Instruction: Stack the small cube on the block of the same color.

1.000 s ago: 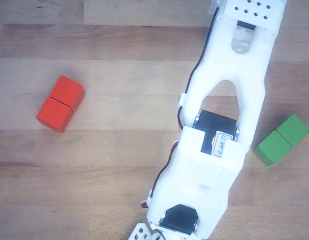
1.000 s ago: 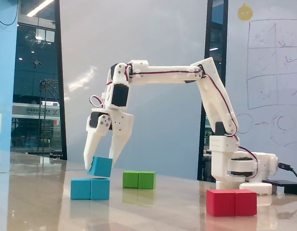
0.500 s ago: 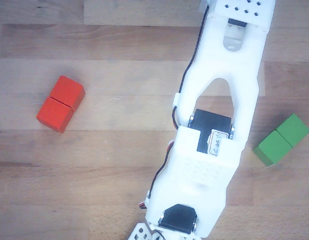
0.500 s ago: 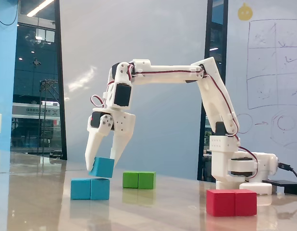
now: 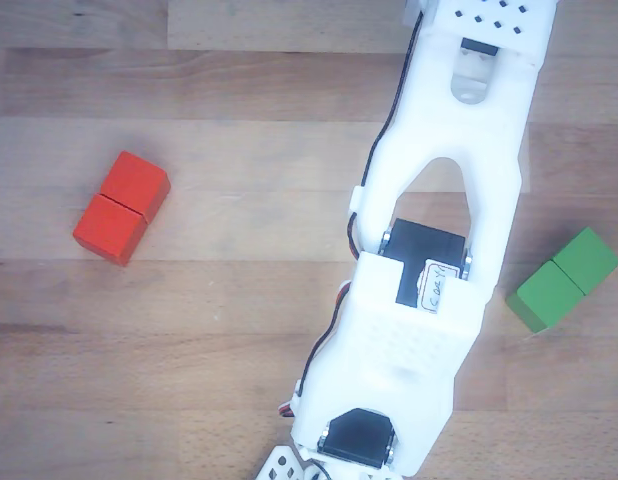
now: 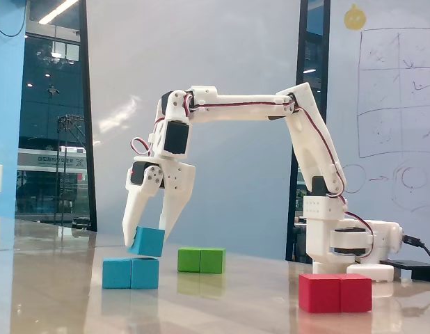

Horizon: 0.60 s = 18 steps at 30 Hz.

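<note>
Fixed view: the jaws are pinching the small cube [image 6: 147, 241], tilted, just above the block [image 6: 131, 273]. The block is lying on the counter [image 6: 236, 299] directly beneath the jaws, its long axis running left-right, its right half nearest the cube.

Office or lab: whiteboard [image 6: 394, 104] with marker sketches far right, glass partitions [image 6: 51, 118] far left, wooden table [image 6: 222, 299].
</note>
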Each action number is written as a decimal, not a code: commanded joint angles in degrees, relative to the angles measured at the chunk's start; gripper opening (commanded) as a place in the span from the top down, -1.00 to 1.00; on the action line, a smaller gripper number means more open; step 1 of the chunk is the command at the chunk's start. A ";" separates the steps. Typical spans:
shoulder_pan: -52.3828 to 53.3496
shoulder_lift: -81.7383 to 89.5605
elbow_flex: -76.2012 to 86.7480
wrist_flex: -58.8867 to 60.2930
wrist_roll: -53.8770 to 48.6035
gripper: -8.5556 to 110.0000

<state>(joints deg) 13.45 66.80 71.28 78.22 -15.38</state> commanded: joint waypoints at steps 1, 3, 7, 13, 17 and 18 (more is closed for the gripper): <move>0.00 1.14 -5.54 -1.41 -0.62 0.67; -0.09 1.14 -5.45 -1.41 -0.62 0.67; -0.09 -0.70 -5.45 -1.41 -0.62 0.67; -0.09 -3.25 -5.63 -1.41 -0.62 0.67; 0.26 -3.52 -5.89 -1.49 -0.62 0.67; 0.26 -3.52 -5.89 -1.49 -0.62 0.67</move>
<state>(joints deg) 13.45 62.93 68.03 78.22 -15.91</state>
